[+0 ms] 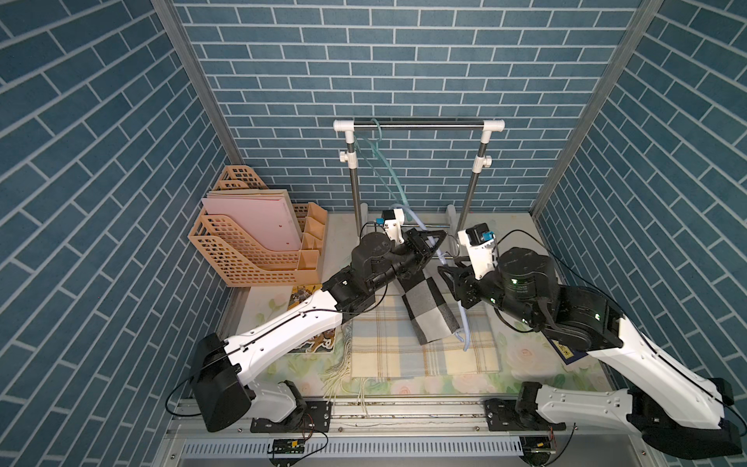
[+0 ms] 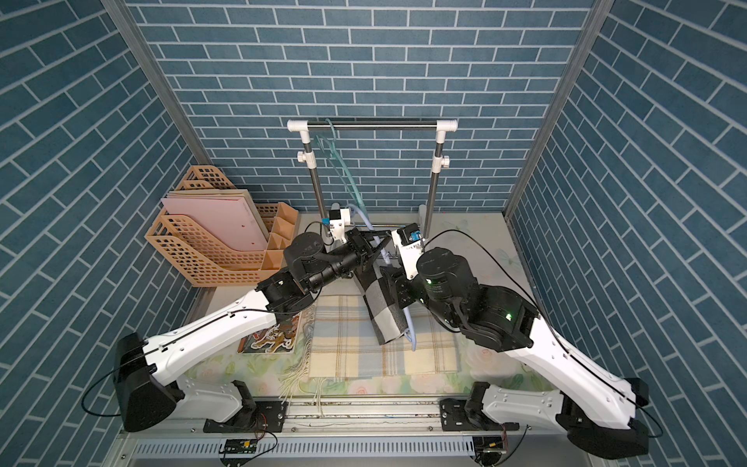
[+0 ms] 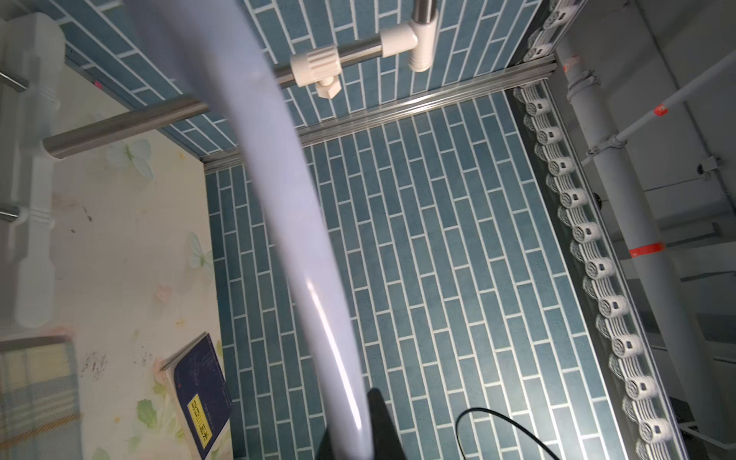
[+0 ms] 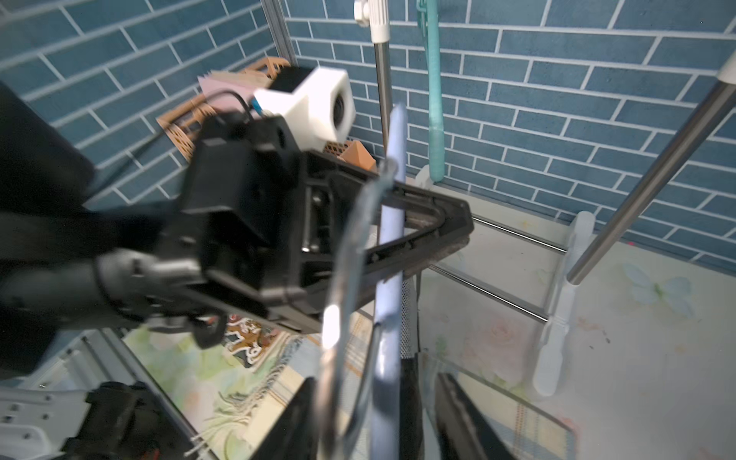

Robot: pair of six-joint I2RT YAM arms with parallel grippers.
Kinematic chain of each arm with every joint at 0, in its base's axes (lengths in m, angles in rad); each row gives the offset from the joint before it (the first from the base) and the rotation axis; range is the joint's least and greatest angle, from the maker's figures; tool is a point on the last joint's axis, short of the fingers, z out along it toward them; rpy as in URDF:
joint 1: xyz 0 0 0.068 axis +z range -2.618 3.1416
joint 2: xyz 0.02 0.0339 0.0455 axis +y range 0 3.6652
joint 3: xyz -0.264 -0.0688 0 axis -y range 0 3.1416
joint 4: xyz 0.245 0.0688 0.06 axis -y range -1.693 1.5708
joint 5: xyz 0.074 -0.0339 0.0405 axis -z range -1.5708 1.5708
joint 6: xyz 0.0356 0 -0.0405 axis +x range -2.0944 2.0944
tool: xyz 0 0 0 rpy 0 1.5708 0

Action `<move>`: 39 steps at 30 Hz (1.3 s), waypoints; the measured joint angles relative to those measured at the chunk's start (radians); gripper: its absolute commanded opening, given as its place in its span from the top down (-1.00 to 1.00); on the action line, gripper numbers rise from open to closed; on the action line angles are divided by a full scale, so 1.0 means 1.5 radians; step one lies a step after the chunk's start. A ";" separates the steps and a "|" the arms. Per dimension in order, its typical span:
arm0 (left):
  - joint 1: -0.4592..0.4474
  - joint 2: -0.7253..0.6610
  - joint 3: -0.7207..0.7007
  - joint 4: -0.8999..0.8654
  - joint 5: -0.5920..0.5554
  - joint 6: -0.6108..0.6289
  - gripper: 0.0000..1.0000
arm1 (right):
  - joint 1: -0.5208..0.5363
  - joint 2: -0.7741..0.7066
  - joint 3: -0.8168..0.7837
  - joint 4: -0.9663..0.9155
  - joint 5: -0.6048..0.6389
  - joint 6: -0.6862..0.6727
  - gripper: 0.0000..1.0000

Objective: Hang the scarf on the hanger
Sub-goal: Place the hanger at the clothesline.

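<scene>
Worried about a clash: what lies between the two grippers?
The pale blue hanger carrying the grey scarf, seen in both top views; the left gripper is shut on it, the right gripper open around it.

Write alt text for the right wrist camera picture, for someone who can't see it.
The left gripper is clamped shut on a pale blue hanger, seen close up and blurred. The right gripper is open, with a finger on either side of the same hanger. A teal hanger and the clothes rack are behind.
</scene>
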 measured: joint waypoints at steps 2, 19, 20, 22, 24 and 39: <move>0.004 0.012 0.000 -0.001 -0.003 -0.008 1.00 | 0.000 -0.028 -0.029 0.012 0.005 -0.001 -0.26; 0.031 0.038 0.057 0.001 -0.006 -0.041 1.00 | 0.000 -0.225 -0.297 0.137 -0.002 0.017 -0.42; 0.033 0.038 0.057 0.000 -0.006 -0.042 1.00 | 0.000 -0.222 -0.298 0.136 -0.003 0.018 -0.38; 0.035 0.038 0.058 -0.001 -0.006 -0.042 1.00 | 0.000 -0.219 -0.302 0.136 -0.003 0.023 -0.28; 0.036 0.038 0.061 -0.002 -0.006 -0.042 1.00 | 0.000 -0.219 -0.309 0.134 -0.002 0.030 -0.22; 0.038 0.038 0.076 -0.007 -0.008 -0.042 1.00 | 0.000 -0.202 -0.323 0.124 0.006 0.044 0.41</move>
